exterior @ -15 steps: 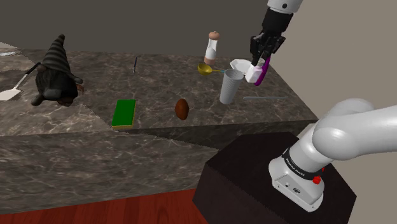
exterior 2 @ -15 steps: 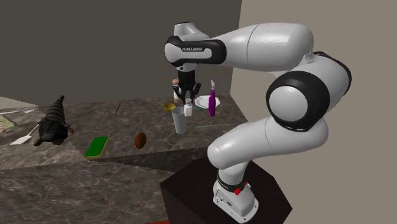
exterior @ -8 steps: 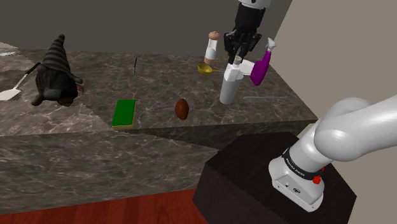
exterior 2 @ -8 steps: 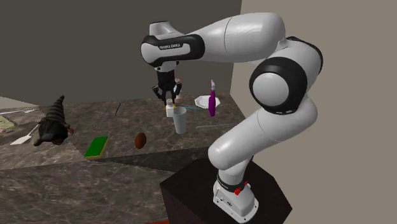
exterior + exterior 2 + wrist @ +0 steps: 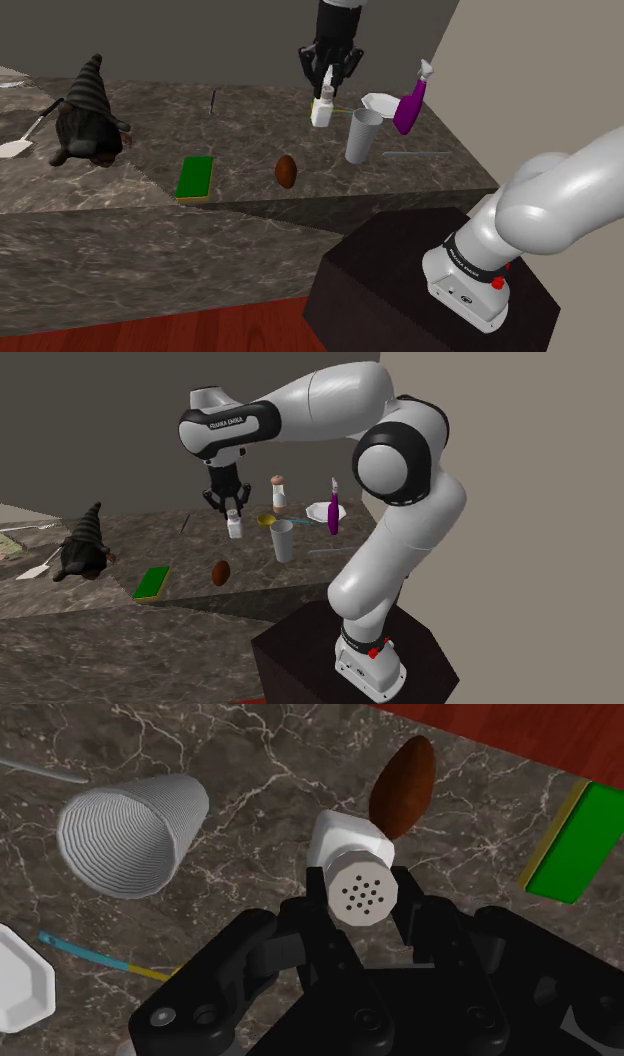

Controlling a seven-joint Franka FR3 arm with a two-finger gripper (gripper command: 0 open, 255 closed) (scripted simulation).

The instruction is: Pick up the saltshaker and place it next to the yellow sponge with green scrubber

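Note:
A small white saltshaker with a perforated cap hangs above the dark marble counter, and my gripper is shut on its top. In the wrist view the black fingers clasp the saltshaker just under its cap. The second exterior view has the gripper and saltshaker in the air beyond a brown oval object. The sponge, green on top with a yellow side, lies flat near the counter's front edge, well toward the shoulder view's left of the saltshaker. It also appears as the sponge and the sponge.
A brown oval object lies between sponge and shaker. A ribbed grey cup, white bowl and purple spray bottle stand to the shoulder view's right. A tall shaker and gold spoon sit behind. A dark gnome and spatula occupy the far left.
My gripper has carried the saltshaker from beside the purple bottle and bowl, over the grey cup, toward the shoulder view's left. The items on the counter have not moved.

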